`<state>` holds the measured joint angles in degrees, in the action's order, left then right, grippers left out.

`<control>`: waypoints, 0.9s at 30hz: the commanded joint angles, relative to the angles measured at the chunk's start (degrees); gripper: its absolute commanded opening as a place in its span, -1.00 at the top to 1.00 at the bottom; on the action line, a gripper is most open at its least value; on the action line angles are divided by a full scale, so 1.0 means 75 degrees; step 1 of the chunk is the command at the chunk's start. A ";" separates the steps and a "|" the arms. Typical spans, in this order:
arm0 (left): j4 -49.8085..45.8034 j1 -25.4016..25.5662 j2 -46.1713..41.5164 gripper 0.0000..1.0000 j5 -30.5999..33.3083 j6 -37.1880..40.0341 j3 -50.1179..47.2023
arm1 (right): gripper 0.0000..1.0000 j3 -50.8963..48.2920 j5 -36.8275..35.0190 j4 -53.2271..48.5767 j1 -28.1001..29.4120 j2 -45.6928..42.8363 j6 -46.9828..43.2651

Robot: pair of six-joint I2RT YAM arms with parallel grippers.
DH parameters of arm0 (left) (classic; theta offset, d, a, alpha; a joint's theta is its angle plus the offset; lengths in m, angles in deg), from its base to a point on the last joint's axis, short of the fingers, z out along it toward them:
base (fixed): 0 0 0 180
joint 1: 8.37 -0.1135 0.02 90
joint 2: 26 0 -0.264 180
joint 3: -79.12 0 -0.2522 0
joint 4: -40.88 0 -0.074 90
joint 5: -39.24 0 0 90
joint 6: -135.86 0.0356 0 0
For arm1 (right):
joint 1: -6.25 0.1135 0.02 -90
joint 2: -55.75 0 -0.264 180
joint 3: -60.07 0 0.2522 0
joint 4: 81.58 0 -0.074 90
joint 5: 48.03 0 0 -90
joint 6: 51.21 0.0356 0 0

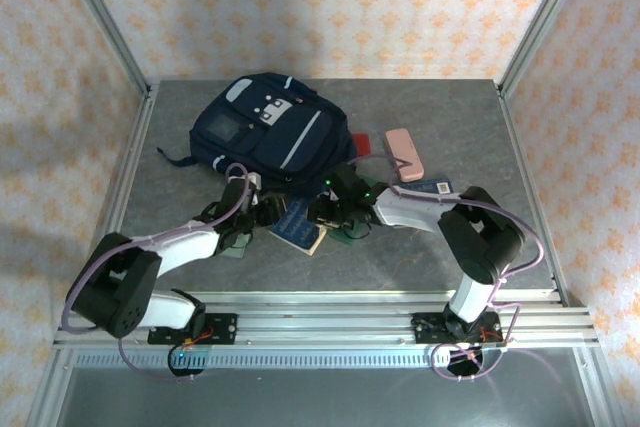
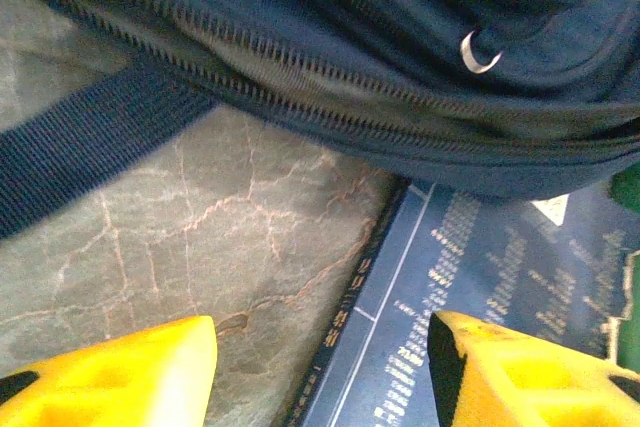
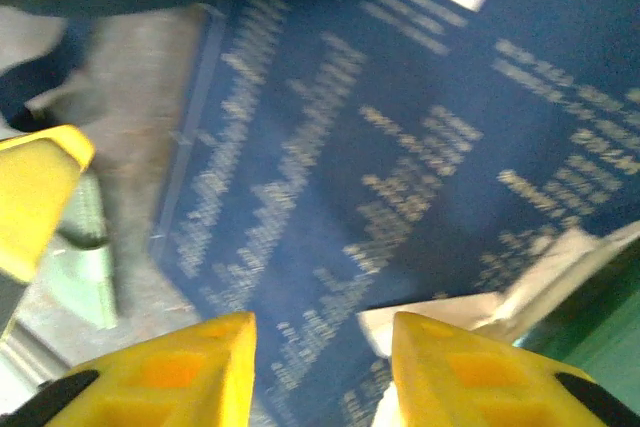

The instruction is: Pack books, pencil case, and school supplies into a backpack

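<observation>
You're on the books: a dark blue softcover book (image 1: 300, 225) lies just before the navy fabric backpack (image 1: 265, 132). Your left gripper (image 2: 320, 337) gapes empty; the right gripper (image 3: 320, 332) straddles the book's corner (pinched or not, I can't tell). Next you need a firm hold and the zip mouth open.

The backpack (image 2: 400, 7) is matt navy woven cloth with a toothed zip (image 2: 300, 69) and a shiny metal ring (image 2: 478, 53); its strap (image 2: 90, 147) is coarse ribbed webbing. The worktop (image 2: 200, 237) looks like matt grey veined stone. The book (image 2: 480, 277) cover is smooth printed paper. The gripper fingers (image 2: 125, 377) are glossy yellow plastic.
</observation>
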<state>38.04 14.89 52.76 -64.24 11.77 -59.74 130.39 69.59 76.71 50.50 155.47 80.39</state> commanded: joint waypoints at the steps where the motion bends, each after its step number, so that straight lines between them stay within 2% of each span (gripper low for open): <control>1: 0.0022 0.0136 0.0313 -0.17 0.0125 -0.0004 0.0422 | 0.30 -0.0006 -0.0617 -0.0316 -0.0035 0.0211 0.0229; 6: 0.0103 0.0341 0.0690 -0.18 0.0025 0.0021 0.0526 | 0.36 -0.0081 -0.1678 -0.1308 -0.0052 0.0149 0.0318; 10: 0.0103 0.0615 0.0962 -0.17 -0.0118 0.0021 0.0614 | 0.46 -0.0302 -0.2117 -0.1703 -0.0090 0.0005 0.0324; 15: 0.0048 0.0909 0.1125 -0.01 -0.0579 -0.0103 0.0717 | 0.47 -0.0311 -0.2631 -0.2272 -0.0140 -0.0095 0.0347; 20: 0.0114 0.1224 0.1005 0.11 -0.0805 -0.0334 0.0654 | 0.24 -0.0174 -0.2593 -0.2391 -0.0158 -0.0314 0.0313; 23: 0.0126 0.1292 0.0949 0.12 -0.0664 -0.0411 0.0561 | 0.19 -0.0028 -0.2321 -0.2304 -0.0153 -0.0317 0.0324; 27: 0.0283 0.1304 0.0855 0.05 -0.0365 -0.0551 0.0411 | 0.18 0.0213 -0.2415 -0.2655 -0.0146 -0.0007 0.0251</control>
<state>38.65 24.40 60.61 -68.33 9.17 -55.57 131.37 53.91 63.75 49.80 152.85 82.66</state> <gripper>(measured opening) 0.468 0.410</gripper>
